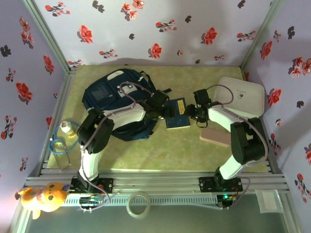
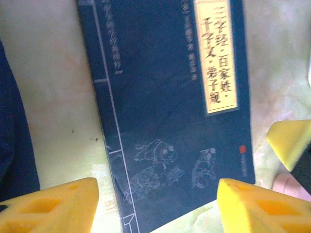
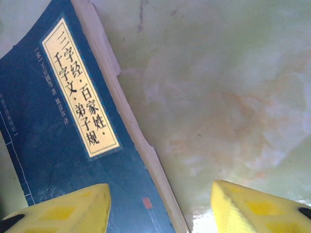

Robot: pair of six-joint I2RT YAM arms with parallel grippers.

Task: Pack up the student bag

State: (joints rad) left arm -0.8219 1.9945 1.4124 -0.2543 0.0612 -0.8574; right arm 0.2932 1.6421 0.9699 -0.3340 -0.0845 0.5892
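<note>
Top external view: the student bag [image 1: 116, 104] lies flat on the table's [image 1: 146, 155] rear left, partly under the left arm. Whether its main compartment is unzipped cannot be told from here.

A dark blue book [image 1: 177, 116] lies on the table just beside the bag's right edge, outside it. Both arms reach in to it from opposite sides, the left gripper [image 1: 163, 112] at its bag-side edge and the right gripper [image 1: 190, 112] at its far edge.

Left wrist view: the left gripper [image 2: 155, 204] has its jaws apart over the book's [image 2: 170, 107] lower end. No clamp on the cover is evident.

Right wrist view: the right gripper [image 3: 160, 208] has its jaws apart astride the book's [image 3: 63, 145] page edge, one finger [image 3: 63, 208] over the cover and the other over bare table. No grip is evident.

Assessment: packing is at an early stage. The book is approached, neither lifted nor stowed. A pink flat item [image 1: 215, 137] and a white box [image 1: 240, 97] lie right of the book, a clear bottle [image 1: 65, 136] left of the bag; all appear unpacked. Remaining: secure the book, insert it, then handle the other items.
</note>
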